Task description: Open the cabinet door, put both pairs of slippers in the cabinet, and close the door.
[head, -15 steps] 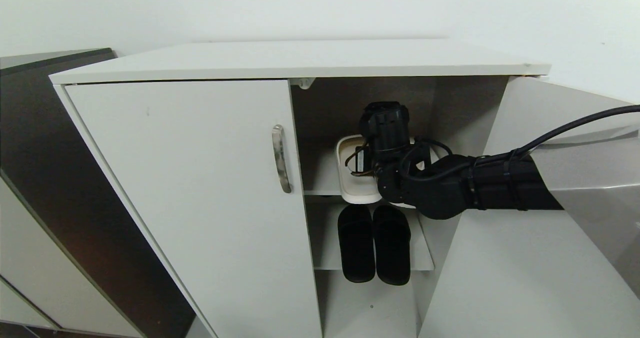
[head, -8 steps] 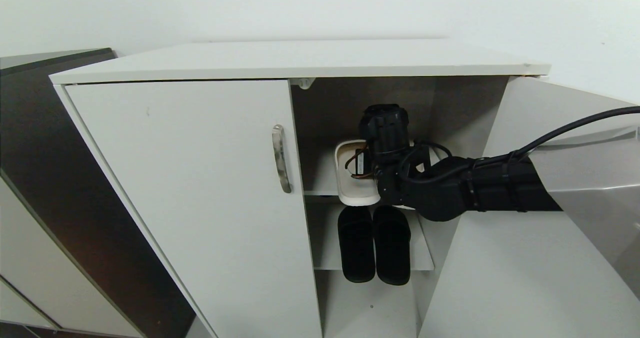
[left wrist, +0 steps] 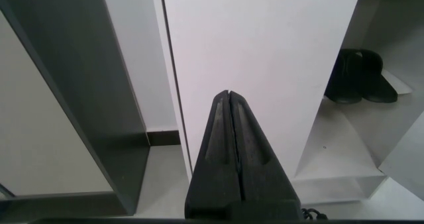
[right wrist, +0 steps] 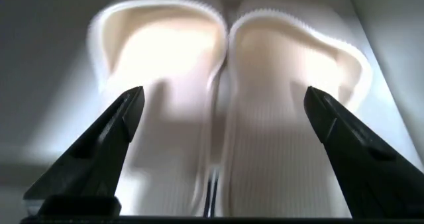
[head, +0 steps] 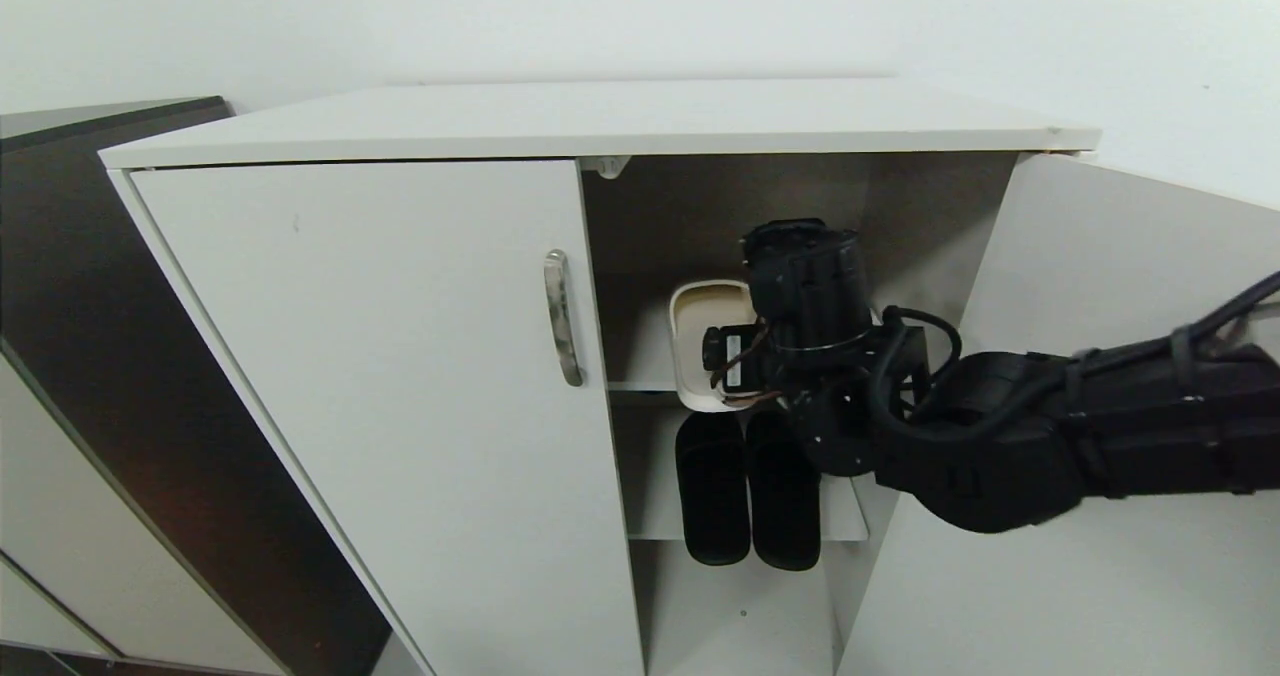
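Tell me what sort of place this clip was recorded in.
Probably a home entryway, or a mock-up of one: a white two-door shoe cabinet stands against a plain white wall, with black rubber slippers on one shelf and cream ribbed slippers on the shelf above.

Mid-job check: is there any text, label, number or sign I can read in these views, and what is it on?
No text is legible.
On the wrist of the right arm, a white sticker: print too small to read.
The cabinet, its shut left door, the black slippers and the cream slippers: no markings visible.
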